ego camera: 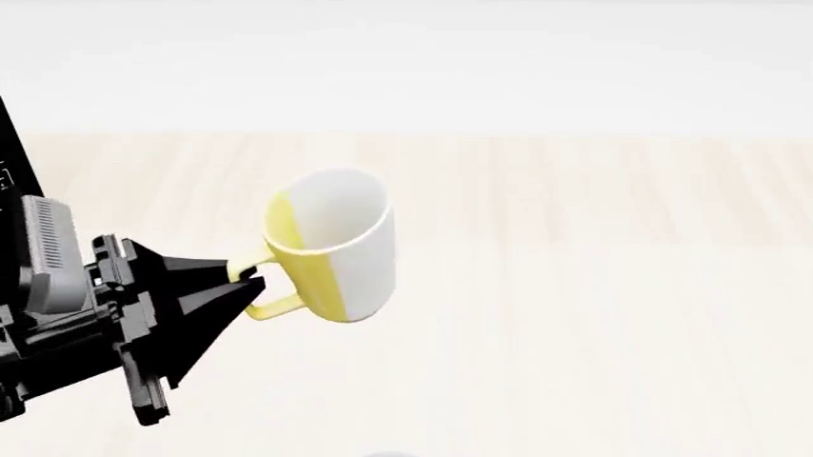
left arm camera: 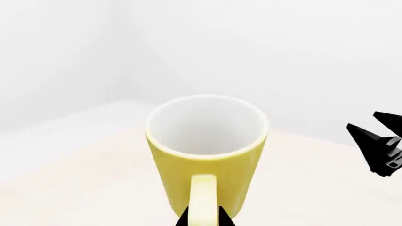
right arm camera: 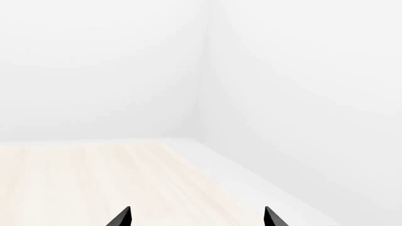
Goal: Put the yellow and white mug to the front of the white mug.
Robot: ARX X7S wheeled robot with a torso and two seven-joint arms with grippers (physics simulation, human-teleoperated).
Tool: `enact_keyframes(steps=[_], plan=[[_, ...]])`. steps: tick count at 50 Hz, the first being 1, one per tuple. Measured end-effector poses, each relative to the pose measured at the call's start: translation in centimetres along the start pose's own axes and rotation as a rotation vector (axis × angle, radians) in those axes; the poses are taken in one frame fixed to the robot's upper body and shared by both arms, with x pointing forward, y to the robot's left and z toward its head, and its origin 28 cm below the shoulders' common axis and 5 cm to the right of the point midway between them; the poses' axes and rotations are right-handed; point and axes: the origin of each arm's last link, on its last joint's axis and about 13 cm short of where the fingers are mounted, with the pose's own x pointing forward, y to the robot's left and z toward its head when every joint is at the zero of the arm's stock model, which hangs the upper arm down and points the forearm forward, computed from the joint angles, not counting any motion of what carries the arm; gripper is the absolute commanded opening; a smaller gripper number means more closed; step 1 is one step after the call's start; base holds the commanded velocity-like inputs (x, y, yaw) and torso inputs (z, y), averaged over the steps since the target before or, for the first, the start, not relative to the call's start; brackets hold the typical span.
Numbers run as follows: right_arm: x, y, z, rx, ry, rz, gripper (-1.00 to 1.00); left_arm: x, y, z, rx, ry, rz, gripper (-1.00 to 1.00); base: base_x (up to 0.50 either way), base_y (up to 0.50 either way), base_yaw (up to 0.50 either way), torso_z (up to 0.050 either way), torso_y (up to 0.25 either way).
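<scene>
The yellow and white mug [ego camera: 333, 249] hangs in the air above the table, tilted, its mouth toward the far side. My left gripper [ego camera: 246, 283] is shut on its yellow handle [ego camera: 269, 307]. In the left wrist view the mug [left arm camera: 207, 150] fills the middle, and my left gripper [left arm camera: 205, 220] has its two black fingertips [left arm camera: 184, 220] pressed on either side of the handle [left arm camera: 203, 200]. My right gripper [right arm camera: 197, 217] is open and empty, with only its two tips showing; it also shows in the left wrist view [left arm camera: 380, 147]. The white mug is almost out of view.
The light wooden table [ego camera: 572, 286] runs across the head view to a white wall behind. In the right wrist view the table's edge [right arm camera: 207, 157] meets a corner of white walls. A faint pale rim [ego camera: 396, 454] peeks in at the head view's lower edge.
</scene>
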Motion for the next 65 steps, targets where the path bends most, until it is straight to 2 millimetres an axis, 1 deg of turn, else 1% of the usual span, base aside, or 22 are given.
enact_keyframes(steps=[14, 29, 45, 65], plan=[[0.0, -0.1, 0.0, 0.002, -0.001, -0.003, 1.00, 1.5, -0.9, 1.1, 0.040, 0.009, -0.051, -1.00, 0.00, 0.00, 0.00, 0.000, 0.001], [-0.1, -0.1, 0.1, 0.004, -0.002, -0.003, 1.00, 2.1, -0.8, 0.8, 0.067, 0.031, -0.036, -1.00, 0.00, 0.00, 0.00, 0.000, 0.000], [-0.1, -0.2, 0.1, 0.004, -0.005, -0.002, 1.00, 2.7, 0.2, -0.8, 0.083, 0.057, 0.012, -1.00, 0.00, 0.00, 0.00, 0.000, 0.001], [-0.1, -0.1, 0.1, 0.004, -0.008, 0.005, 1.00, 3.6, 0.3, -4.3, 0.070, 0.125, -0.005, -1.00, 0.00, 0.00, 0.00, 0.000, 0.000]])
